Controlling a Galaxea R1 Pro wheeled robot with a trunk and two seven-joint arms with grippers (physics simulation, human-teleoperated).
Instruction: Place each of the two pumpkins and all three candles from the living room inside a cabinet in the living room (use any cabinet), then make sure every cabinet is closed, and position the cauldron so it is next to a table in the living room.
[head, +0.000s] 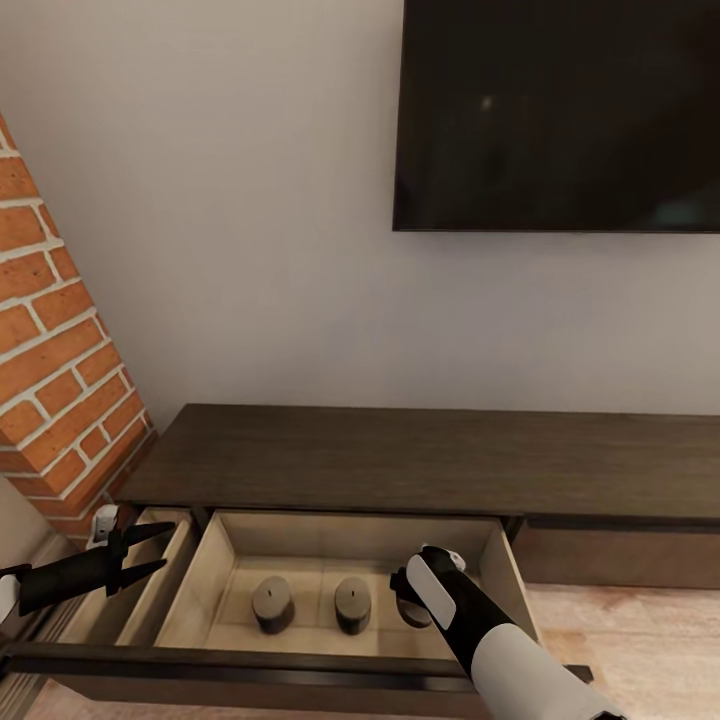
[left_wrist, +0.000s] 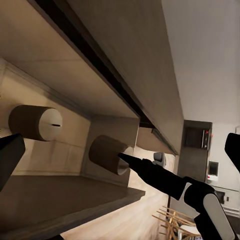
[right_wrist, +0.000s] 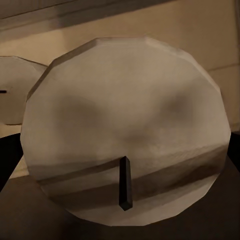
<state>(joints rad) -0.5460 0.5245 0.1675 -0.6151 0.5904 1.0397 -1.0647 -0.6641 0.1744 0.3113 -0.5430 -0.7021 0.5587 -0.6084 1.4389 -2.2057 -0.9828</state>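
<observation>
Standing upright: 3 candles (head: 273, 603) | drawer (head: 330, 535) open | no writing

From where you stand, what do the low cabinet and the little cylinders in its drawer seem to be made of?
The cabinet looks like dark matte wood, showing faint grain; its open drawer is paler wood inside. The candles look like dull beige wax, each with a wick.
</observation>
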